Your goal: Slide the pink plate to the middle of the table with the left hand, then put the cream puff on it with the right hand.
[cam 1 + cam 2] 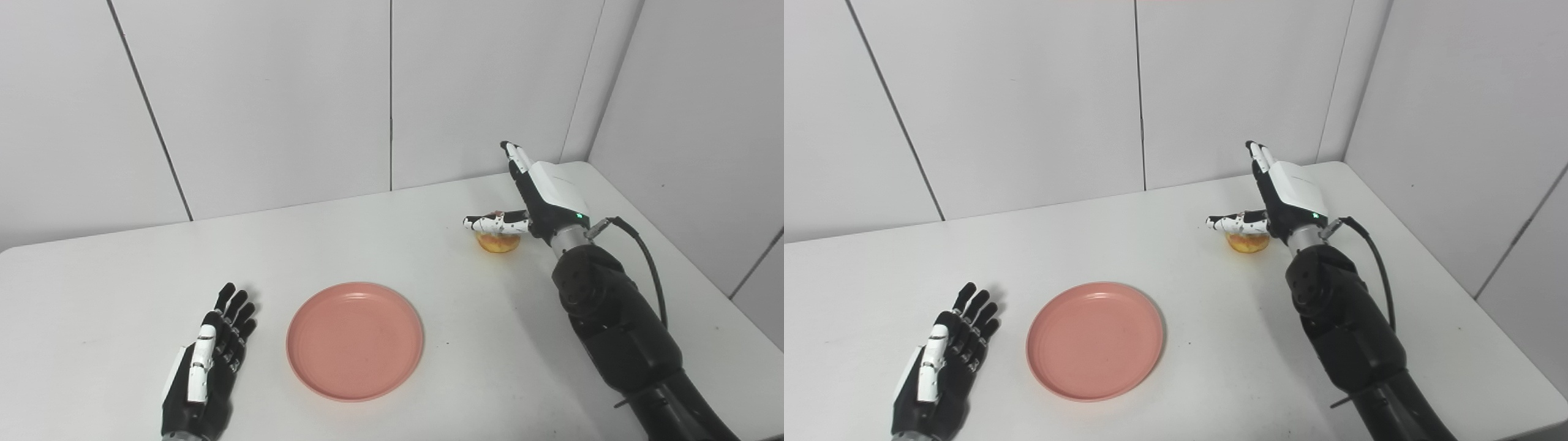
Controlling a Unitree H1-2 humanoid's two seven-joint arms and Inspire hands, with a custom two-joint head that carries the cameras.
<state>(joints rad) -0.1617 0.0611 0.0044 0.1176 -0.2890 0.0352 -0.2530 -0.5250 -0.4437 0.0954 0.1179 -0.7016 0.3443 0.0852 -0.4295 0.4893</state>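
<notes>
The pink plate (355, 340) lies flat on the white table (380, 245), near the front and about mid-width, with nothing on it. My left hand (205, 361) rests thumb up, palm facing right, on the table just left of the plate, fingers spread, open, not touching it. The golden cream puff (498, 242) sits on the table at the back right. My right hand (539, 190) hovers right over it, open, fingers stretched toward the wall and the thumb (490, 223) reaching across the puff's top. The thumb hides part of the puff.
White wall panels stand close behind the table, and a side wall closes in on the right. The table's right edge (1488, 318) runs near my right arm (612, 331). A black cable (649, 257) loops from the right wrist.
</notes>
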